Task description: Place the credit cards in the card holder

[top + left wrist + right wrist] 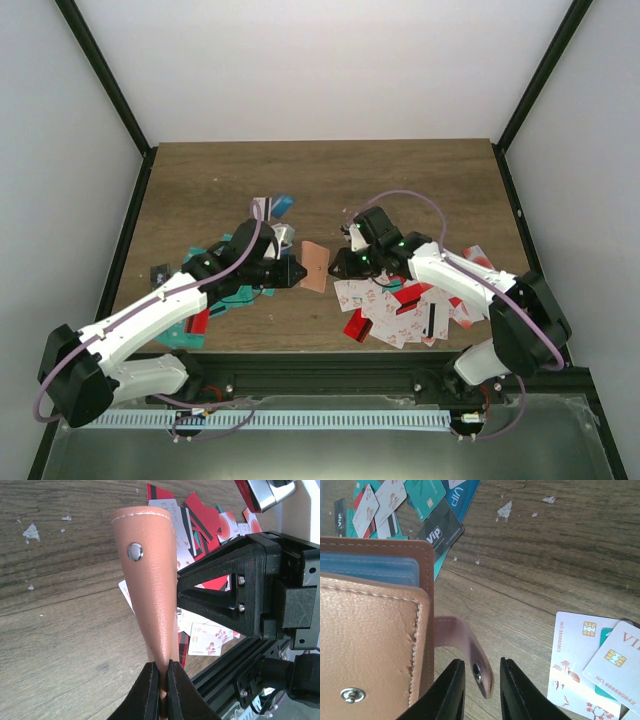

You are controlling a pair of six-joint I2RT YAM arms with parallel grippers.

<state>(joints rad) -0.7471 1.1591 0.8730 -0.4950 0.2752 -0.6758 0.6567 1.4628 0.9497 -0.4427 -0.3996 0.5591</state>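
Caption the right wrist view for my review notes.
Right hand straddles the card holder's snap tab; white credit cards lie nearby.

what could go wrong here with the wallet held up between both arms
1. The right gripper has only the narrow snap strap between its fingers, near its tip. When they close, the strap may slip out or be caught just at the end.
2. The left gripper pinches the wallet by one thin edge. A pull on the strap could twist the wallet or drag it free.
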